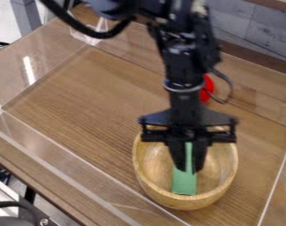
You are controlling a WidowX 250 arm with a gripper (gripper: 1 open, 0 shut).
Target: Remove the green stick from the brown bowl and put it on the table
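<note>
The gripper [189,164] pointed almost straight down into the bowl [150,165], its dark tips low over the upper part of the stick [184,179]; the jaws were apart, as the green stick showed in the gap between the fingers. The green stick lay flat inside the bowl, running from the middle toward the near rim. The bowl stood on the table [75,97], and a red object [206,86] showed behind the arm.
</note>
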